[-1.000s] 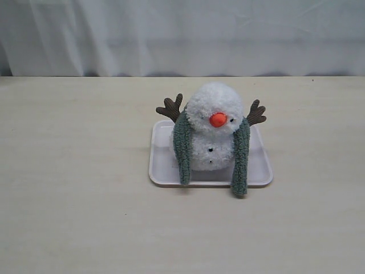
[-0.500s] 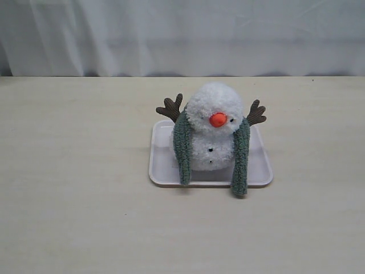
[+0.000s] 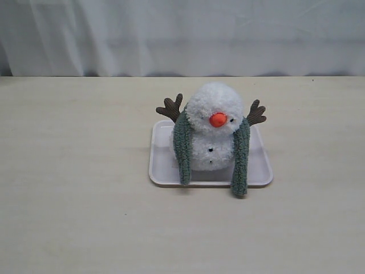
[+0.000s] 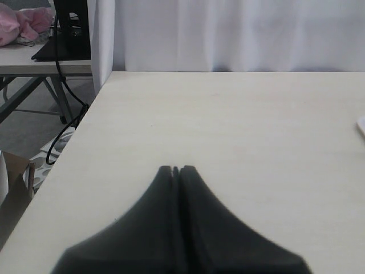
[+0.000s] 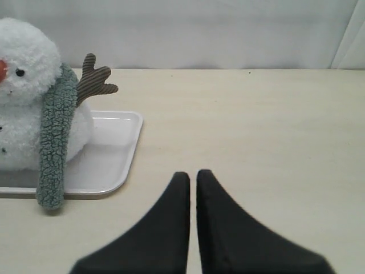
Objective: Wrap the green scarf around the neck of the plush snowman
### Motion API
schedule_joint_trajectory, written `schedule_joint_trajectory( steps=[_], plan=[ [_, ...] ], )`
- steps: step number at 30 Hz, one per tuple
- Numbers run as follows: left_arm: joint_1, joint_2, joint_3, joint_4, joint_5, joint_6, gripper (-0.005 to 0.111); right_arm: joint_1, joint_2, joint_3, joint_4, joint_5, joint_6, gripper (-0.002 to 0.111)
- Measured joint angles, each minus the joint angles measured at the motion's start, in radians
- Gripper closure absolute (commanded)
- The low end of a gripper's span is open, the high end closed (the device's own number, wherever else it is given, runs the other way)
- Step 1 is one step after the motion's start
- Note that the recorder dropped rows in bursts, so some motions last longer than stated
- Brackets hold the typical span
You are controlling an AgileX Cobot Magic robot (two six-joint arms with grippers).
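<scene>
The plush snowman [image 3: 212,128] sits up on a white tray [image 3: 162,171] in the middle of the table [image 3: 74,200]. The green scarf [image 3: 240,157] goes round the back of its neck. Its two ends hang down the front, one on each side of the orange nose [image 3: 218,119]. The ends do not cross. Each one runs straight up and down, from the neck to the tray. The end on the right side of the outside view hangs lower, and its tip goes just over the front rim of the tray.

No gripper touches the snowman or the scarf. The left gripper [image 4: 175,169] has its tips pressed together and holds nothing. It sits over bare table, and its camera sees only a tiny corner of the tray far off to one side. The right gripper [image 5: 193,174] is pressed together too, with nothing in it. Its camera sees the snowman, a brown branch arm [image 5: 94,80] and the long hanging end quite near.

So I think the right arm is the closer one. If an end is to be crossed over the front, that arm would have to open first, then reach toward the middle and pinch the hanging strip across its thin side, near the tip.
</scene>
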Motion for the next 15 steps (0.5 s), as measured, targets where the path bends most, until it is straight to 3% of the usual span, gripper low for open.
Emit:
schedule_joint_trajectory(
  steps=[15],
  plan=[
    [0.000,0.000,0.000,0.000,0.000,0.000,0.107,-0.021,0.000,0.000,0.005,0.006,0.000,0.104]
  ],
)
